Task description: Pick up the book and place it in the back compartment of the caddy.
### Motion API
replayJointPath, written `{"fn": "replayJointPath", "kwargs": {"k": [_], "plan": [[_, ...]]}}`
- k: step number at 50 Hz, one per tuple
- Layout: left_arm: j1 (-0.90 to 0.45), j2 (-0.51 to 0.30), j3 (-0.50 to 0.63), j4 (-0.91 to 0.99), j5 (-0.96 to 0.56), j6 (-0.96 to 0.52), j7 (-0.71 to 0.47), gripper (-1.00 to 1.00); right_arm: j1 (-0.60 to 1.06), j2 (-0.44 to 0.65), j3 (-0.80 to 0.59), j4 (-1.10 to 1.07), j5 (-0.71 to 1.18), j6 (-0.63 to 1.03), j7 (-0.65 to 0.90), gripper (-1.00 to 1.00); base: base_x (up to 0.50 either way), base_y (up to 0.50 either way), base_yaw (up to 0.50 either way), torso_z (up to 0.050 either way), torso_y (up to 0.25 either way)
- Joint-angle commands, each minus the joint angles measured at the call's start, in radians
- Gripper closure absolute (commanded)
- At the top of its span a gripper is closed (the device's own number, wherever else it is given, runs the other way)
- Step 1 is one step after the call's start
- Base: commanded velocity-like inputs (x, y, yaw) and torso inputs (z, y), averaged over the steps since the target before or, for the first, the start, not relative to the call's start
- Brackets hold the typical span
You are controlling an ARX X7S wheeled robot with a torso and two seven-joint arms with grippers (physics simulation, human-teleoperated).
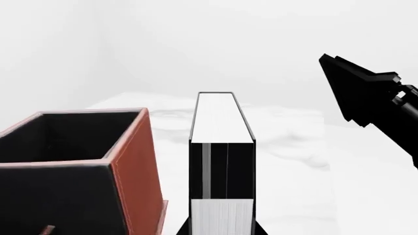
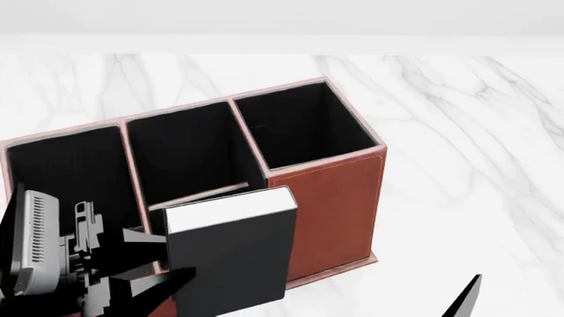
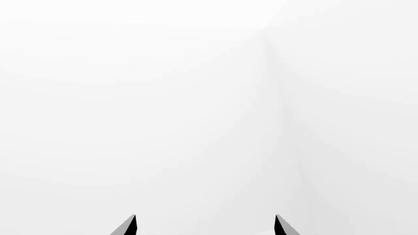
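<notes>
The black book [image 2: 234,257] stands upright with its white page block [image 2: 229,208] facing up. My left gripper [image 2: 168,264] is shut on its left edge, holding it in front of the reddish-brown caddy [image 2: 331,211]. In the left wrist view the book [image 1: 222,161] sits between my left gripper [image 1: 222,231], and the caddy [image 1: 134,181] is beside it. A thin cross divider [image 2: 198,195] splits the caddy's middle cell. The front compartment, on the near side of that divider, is hidden behind the book. My right gripper [image 3: 203,225] is open and holds nothing; one of its fingertips [image 2: 467,297] shows low on the right.
The caddy stands on a white marble table [image 2: 467,132]. Its far middle cell [image 2: 185,152], right end cell [image 2: 304,125] and left end cell [image 2: 62,172] are black-lined and hold nothing. The right gripper [image 1: 365,98] hangs well away from the book. The right wrist view shows only white wall.
</notes>
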Motion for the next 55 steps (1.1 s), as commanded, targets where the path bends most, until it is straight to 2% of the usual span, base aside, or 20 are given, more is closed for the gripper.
{"fn": "replayJointPath", "kwargs": {"k": [1, 10, 28, 55], "plan": [[-0.019, 0.017, -0.042, -0.039, -0.033, 0.039, 0.011, 1.0, 0.004, 0.001, -0.003, 0.007, -0.001, -0.002, 0.002, -1.0, 0.0, 0.0, 0.0, 0.0, 0.01], [-0.026, 0.049, -0.039, -0.094, 0.017, 0.071, -0.018, 1.0, 0.003, 0.003, -0.007, 0.006, -0.003, -0.002, 0.002, -1.0, 0.0, 0.0, 0.0, 0.001, 0.001], [-0.076, 0.098, -0.033, -0.223, 0.055, 0.103, 0.015, 1.0, 0.008, 0.006, -0.008, 0.011, 0.001, -0.003, 0.006, -1.0, 0.0, 0.0, 0.0, 0.0, 0.001], [-0.143, 0.109, -0.048, -0.367, 0.038, 0.125, 0.137, 1.0, 0.009, 0.007, -0.015, 0.012, -0.003, 0.003, 0.014, -1.0, 0.0, 0.0, 0.0, 0.0, 0.001]]}}
